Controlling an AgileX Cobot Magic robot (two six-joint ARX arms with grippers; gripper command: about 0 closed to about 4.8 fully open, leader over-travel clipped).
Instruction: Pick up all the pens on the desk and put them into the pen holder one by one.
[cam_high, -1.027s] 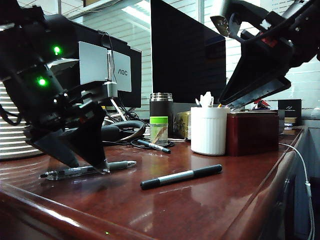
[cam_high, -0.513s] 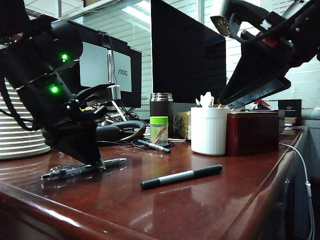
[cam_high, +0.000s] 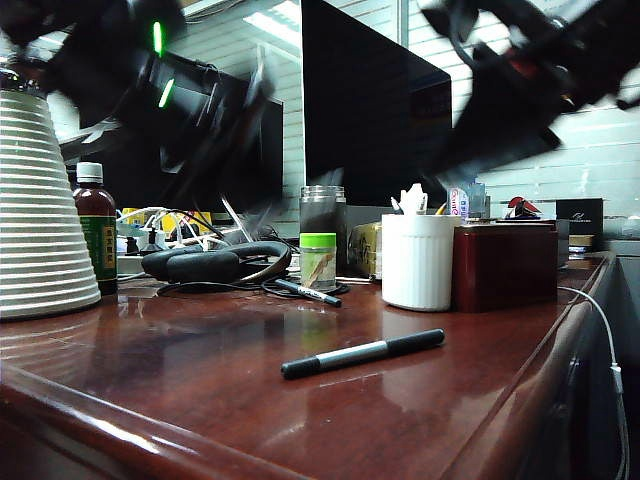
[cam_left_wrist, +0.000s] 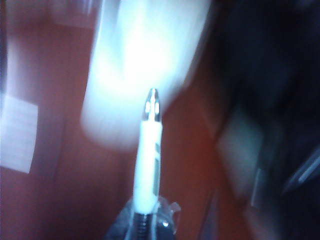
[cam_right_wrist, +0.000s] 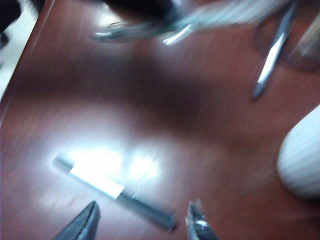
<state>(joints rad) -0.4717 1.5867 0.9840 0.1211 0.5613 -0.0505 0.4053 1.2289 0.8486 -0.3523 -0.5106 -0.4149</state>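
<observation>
High above the left side of the desk (cam_high: 330, 400), the left gripper (cam_high: 215, 130) was only a dark smear in the exterior view, but its wrist camera showed the jaws closed on the clear-and-silver ballpoint (cam_left_wrist: 149, 155). The pen's barrel ran straight out from between the jaws, tip leading, toward a pale blurred shape that was probably the pen holder (cam_high: 418, 261) — too smeared to say for sure.

By my reading, the step in hand was the carry: first pen gripped and clear of the desk, not yet over the cup. Next, that pen would need bringing above the holder's open mouth and tipping until its long axis stood near upright, point down, before the jaws let go — a slanted release could catch the rim.

Two pens lay on the wood. The grey-barrelled marker (cam_high: 362, 353) lay flat in the foreground, well apart from the holder, its long axis running from near left to far right. The short black marker (cam_high: 308, 292) lay farther back beside a green-capped jar (cam_high: 318, 260), slanting the other way.

The right gripper (cam_right_wrist: 145, 222) hovered above the grey marker (cam_right_wrist: 115, 191) with its fingers (cam_right_wrist: 80, 224) parted about halfway and nothing between them; the holder's ribbed wall (cam_right_wrist: 302, 162) showed at that picture's edge.
</observation>
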